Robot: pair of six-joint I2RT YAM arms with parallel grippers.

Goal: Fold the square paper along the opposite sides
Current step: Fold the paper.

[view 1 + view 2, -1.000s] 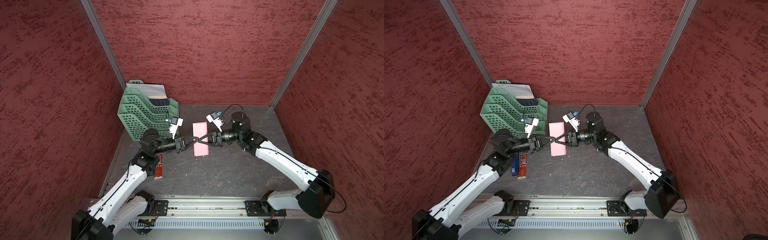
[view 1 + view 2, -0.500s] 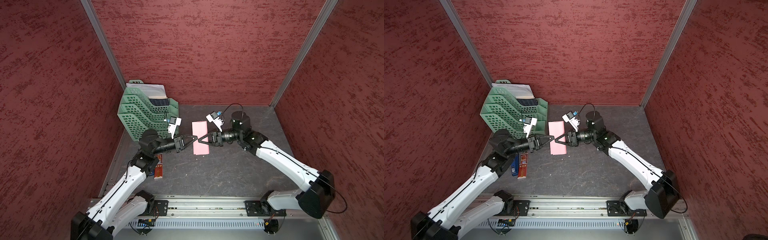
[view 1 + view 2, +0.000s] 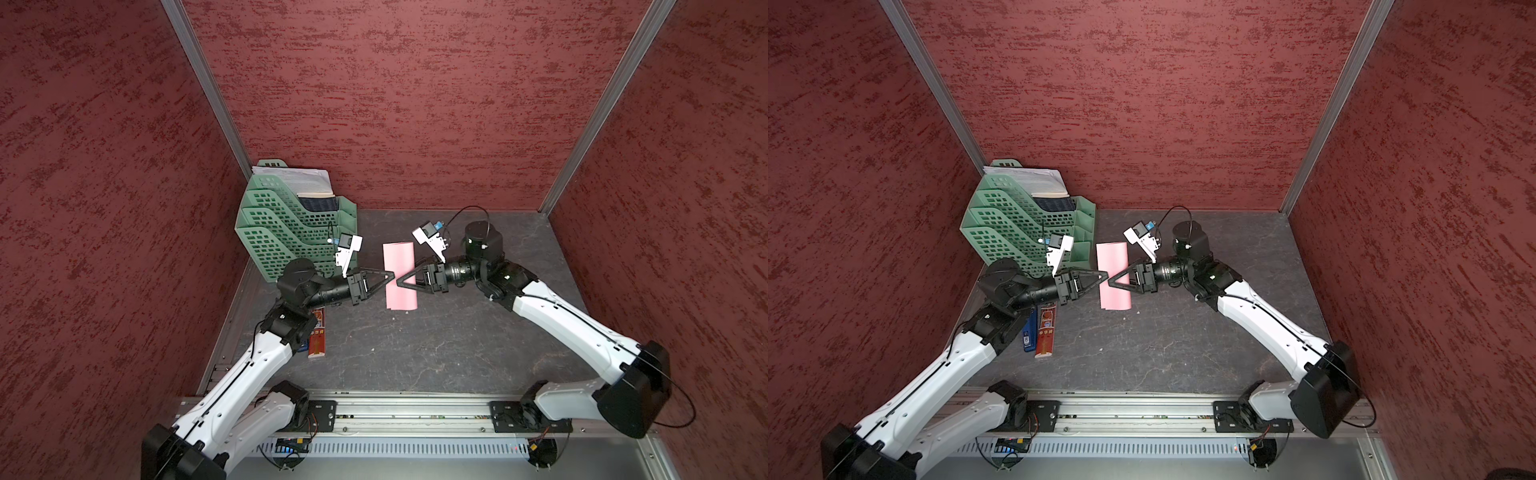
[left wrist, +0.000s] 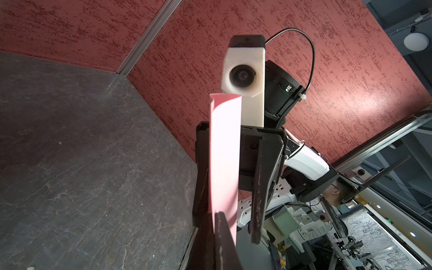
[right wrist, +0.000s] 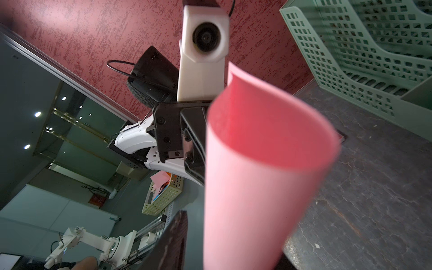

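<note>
The square paper (image 3: 400,274) is a light-pink sheet bent over into a narrow U and held off the dark floor. In both top views it hangs between the two gripper tips. My left gripper (image 3: 390,276) is shut on its long free side, and in the left wrist view a finger (image 4: 222,240) presses against the paper (image 4: 224,149). My right gripper (image 3: 401,282) faces it from the other side, open, with its fingers (image 4: 259,187) standing either side of the rounded bend. In the right wrist view the curled paper (image 5: 257,177) hides one finger.
A green tray rack (image 3: 291,232) holding white printed papers (image 3: 291,176) stands at the back left, close behind my left wrist. A red narrow box (image 3: 1045,328) and a blue item (image 3: 1027,332) lie on the floor under the left arm. Red walls close in three sides.
The left jaws have closed on the paper and the right jaws have spread apart. The gripper tips, crossed a second ago, now meet tip to tip.
</note>
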